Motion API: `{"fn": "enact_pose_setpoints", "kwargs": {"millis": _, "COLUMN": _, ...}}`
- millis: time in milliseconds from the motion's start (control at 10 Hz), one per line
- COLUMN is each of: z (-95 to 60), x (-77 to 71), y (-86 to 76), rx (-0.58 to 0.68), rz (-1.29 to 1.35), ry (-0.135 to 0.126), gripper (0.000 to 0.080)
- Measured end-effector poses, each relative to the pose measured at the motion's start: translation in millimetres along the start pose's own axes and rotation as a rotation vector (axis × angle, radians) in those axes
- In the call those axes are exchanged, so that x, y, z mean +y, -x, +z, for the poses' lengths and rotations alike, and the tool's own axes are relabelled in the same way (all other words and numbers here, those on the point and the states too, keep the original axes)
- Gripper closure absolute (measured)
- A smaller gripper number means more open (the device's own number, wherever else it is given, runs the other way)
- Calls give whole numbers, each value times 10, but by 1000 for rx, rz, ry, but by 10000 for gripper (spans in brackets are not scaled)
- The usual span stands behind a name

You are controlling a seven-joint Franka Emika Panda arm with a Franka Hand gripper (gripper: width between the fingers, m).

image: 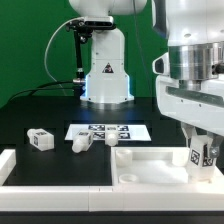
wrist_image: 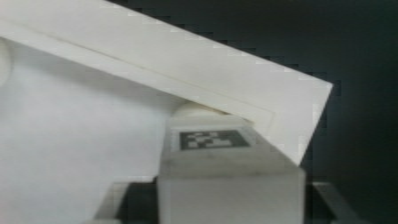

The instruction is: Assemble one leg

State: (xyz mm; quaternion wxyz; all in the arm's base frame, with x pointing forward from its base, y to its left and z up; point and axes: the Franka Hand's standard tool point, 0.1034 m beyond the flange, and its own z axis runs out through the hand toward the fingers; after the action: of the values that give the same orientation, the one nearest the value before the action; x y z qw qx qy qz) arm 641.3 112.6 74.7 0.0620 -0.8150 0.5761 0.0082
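Black surface bears a white panel, where at four o'clock the claw clamps the leg at a corner, likely screwing it in.

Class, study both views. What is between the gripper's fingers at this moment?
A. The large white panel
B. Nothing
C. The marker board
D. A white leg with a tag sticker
D: in the wrist view the gripper is shut on the leg, whose black-and-white tag faces the camera. The leg sits at a corner of the white panel.
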Motion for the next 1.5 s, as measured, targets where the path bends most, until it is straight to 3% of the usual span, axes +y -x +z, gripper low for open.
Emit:
{"fn": "enact_pose_setpoints", "kwargs": {"millis": 100, "z": 0, "x": 0, "y": 2, "rx": 3, "rz": -44, "ry": 2, "gripper": 293}}
{"fn": "enact_pose_setpoints", "kwargs": {"millis": 200, "z": 5, "x": -1, "y": 24, "rx": 11, "rz": -266, "ry": 7, "gripper": 293}}
{"fn": "enact_pose_setpoints", "kwargs": {"millis": 300, "z": 16, "x": -3, "y": 66, "rx": 9, "rz": -443, "ry": 8, "gripper": 179}}
{"fn": "enact_pose_setpoints", "kwargs": {"millis": 400, "z": 21, "x": -2, "y": 83, "rx": 11, "rz": -618, "ry": 13, "gripper": 155}}
{"fn": "enact_pose_setpoints", "kwargs": {"millis": 600, "z": 20, "x": 0, "y": 70, "rx": 10, "rz": -727, "ry": 14, "gripper": 151}}
{"fn": "enact_pose_setpoints", "kwargs": {"millis": 900, "z": -11, "x": -16, "y": 3, "rx": 43, "rz": -1298, "ry": 59, "gripper": 150}}
{"fn": "enact_pose_setpoints", "kwargs": {"millis": 1100, "z": -7, "x": -17, "y": -9, "rx": 45, "rz": -1330, "ry": 56, "gripper": 150}}
{"fn": "enact_pose_setpoints", "kwargs": {"millis": 1300, "z": -6, "x": -16, "y": -11, "rx": 46, "rz": -1283, "ry": 55, "gripper": 409}}
{"fn": "enact_pose_setpoints", "kwargs": {"millis": 1400, "z": -4, "x": -16, "y": -10, "rx": 47, "rz": -1197, "ry": 52, "gripper": 409}}
{"fn": "enact_pose_setpoints", "kwargs": {"millis": 1500, "z": -2, "x": -18, "y": -11, "rx": 50, "rz": -1134, "ry": 50, "gripper": 515}}
